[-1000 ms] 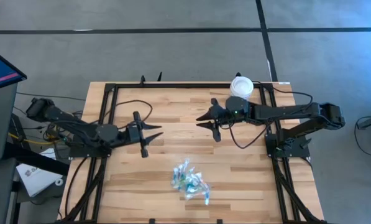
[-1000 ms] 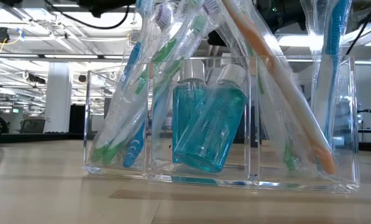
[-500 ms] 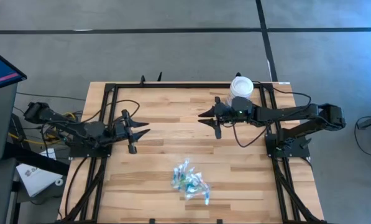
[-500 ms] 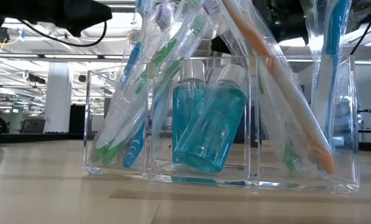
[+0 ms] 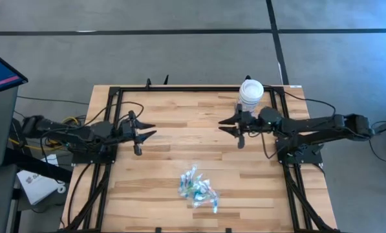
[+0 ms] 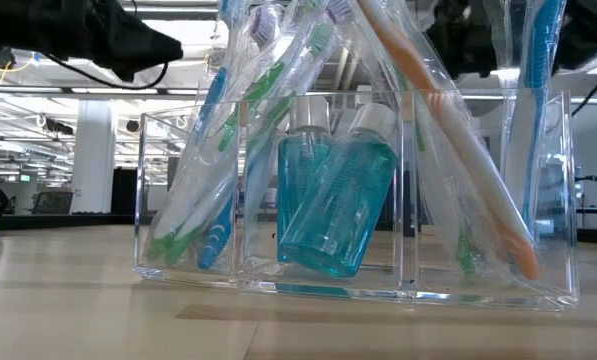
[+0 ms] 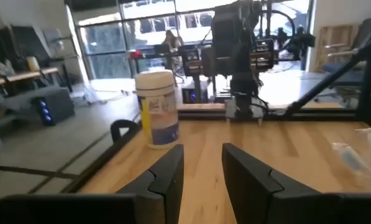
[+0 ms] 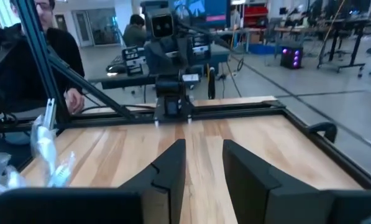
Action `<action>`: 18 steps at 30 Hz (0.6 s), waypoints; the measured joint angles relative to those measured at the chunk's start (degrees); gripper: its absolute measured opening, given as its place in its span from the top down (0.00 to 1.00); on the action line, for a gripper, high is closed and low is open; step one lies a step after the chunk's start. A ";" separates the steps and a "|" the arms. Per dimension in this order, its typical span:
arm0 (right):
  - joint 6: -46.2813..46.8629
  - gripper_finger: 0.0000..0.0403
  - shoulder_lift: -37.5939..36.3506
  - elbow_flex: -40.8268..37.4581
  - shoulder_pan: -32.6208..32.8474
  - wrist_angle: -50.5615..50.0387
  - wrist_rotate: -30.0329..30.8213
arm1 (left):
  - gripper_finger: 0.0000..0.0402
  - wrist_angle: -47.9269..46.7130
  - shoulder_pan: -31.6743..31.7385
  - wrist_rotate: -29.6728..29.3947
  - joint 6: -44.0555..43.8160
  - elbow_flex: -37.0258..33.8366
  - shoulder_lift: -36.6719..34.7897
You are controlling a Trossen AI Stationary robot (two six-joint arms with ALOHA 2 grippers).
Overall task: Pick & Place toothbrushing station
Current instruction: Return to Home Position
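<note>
Two pairs of jaws slightly apart, holding nothing, left gripper (image 5: 151, 131) and right gripper (image 5: 224, 125) well apart from clear tray (image 5: 196, 189), toothbrushes (image 6: 210, 150) and two teal bottles (image 6: 330, 210) inside it, white tub (image 5: 251, 92) far beyond it.

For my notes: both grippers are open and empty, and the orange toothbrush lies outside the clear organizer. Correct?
No: the low view shows the orange toothbrush leaning inside the clear organizer, not outside. The left gripper and right gripper are open and empty.

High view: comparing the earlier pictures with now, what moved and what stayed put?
The left gripper drew back leftward and the right gripper rightward, each toward its own base; both are open and empty. The clear plastic organizer, its wrapped toothbrushes and the white tub stayed put.
</note>
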 joint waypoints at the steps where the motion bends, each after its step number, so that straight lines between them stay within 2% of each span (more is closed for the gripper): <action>1: 0.00 0.76 -1.59 -1.15 0.00 -0.06 0.62 | 0.74 -0.78 0.71 1.19 -0.74 0.00 -0.11; 9: 1.79 0.76 -11.33 -9.56 0.07 0.70 4.72 | 0.74 -6.34 1.20 0.98 -4.57 0.00 -0.71; 18: -0.04 0.76 -15.49 -14.97 1.95 6.00 5.43 | 0.74 -10.75 1.20 1.12 -5.53 0.00 -4.25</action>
